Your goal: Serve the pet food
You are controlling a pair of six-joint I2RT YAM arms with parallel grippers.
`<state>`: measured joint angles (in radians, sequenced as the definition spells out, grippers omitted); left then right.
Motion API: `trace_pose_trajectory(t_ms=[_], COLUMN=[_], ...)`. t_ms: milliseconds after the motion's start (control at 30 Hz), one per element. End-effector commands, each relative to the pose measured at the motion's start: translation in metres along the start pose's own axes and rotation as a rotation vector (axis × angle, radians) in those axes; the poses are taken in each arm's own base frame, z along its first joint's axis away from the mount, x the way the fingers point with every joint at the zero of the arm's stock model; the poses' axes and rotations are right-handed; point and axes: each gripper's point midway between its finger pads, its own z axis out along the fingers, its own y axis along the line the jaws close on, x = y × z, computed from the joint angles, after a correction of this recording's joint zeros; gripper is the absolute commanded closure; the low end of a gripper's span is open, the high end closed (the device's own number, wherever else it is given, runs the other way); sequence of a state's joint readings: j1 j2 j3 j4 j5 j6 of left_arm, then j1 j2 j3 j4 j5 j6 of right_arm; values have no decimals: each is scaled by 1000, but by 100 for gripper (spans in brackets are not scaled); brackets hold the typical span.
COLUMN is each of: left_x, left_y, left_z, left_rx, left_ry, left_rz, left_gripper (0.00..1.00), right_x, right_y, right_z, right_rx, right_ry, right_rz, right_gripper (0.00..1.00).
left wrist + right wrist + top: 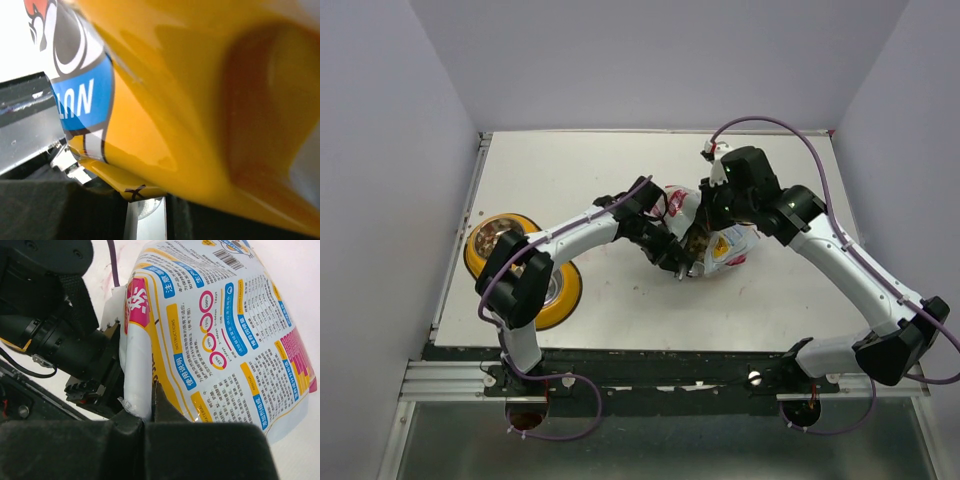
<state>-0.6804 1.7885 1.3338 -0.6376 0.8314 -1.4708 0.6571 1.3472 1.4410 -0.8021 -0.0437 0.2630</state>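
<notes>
- Right wrist alone shows my right gripper (pixel 149 412) pinching the pet food bag (pixel 225 330) at its edge.
- Left gripper (pixel 678 265): I cannot tell.
- White table (pixel 620 320), pale walls (pixel 380 150).

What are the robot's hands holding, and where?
The right gripper pinches the pet food bag by its white side edge. The left gripper sits against the bag; its hold cannot be told.

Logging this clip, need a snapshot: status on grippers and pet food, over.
Right gripper shut on bag edge. Left gripper at bag mouth, state unclear. Kibble visible in bag mouth. Left arm overhangs feeder.
</notes>
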Motion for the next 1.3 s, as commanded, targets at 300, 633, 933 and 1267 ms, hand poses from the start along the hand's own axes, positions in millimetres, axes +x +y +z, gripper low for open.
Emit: trace_pose_trajectory(t_ms=[300,633,933,1267], left_x=[-18,13,40,51], left_y=[-90,-61,-38,-49], left_z=[-26,-45,-61,-64], left_rx=[616,663,656,682], left_ry=[-167,-140,-130,-67], left_rz=[504,557,568,567], left_gripper=[100,100,100,100], right_x=[-16,-36,-57,-57], right_y=[-19,-57,-67,-67], right_z=[-38,-52,-55,-54], right_rx=[147,386,443,439], right_ry=[-125,-178,-201,-197], right_rz=[87,86,52,61], right_gripper=[99,99,99,99])
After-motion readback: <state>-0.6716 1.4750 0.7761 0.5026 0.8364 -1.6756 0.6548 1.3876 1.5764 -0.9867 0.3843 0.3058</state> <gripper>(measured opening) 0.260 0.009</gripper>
